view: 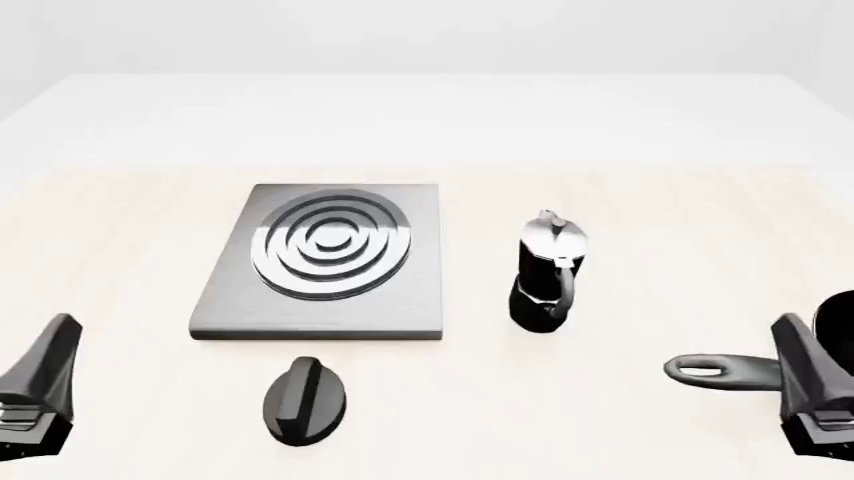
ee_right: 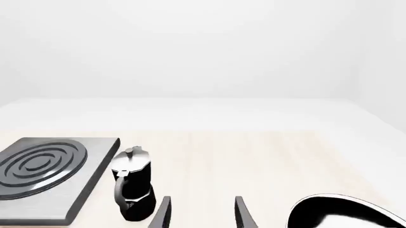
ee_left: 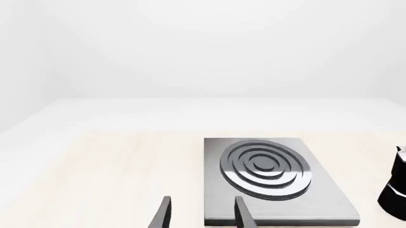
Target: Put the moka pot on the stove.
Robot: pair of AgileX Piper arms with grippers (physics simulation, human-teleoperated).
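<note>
Left hand (view: 38, 385) at near left corner, fingers spread, empty. Right hand (view: 807, 390) at near right, fingers spread, empty, beside black pan (view: 747, 368). Oval knob (view: 306, 399) lay just before stove (view: 320, 262). Moka pot (view: 549, 273) stood upright on counter (view: 667, 230), right of stove, apart.

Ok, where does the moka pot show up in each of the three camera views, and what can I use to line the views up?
Front view: the moka pot stands upright on the table, just right of the stove, apart from it.
Left wrist view: only a sliver of it shows at the picture's edge, past the stove.
Right wrist view: in full, beside the stove and close ahead of the right gripper.
Shared landmark: the stove's silver burner rings.
</note>
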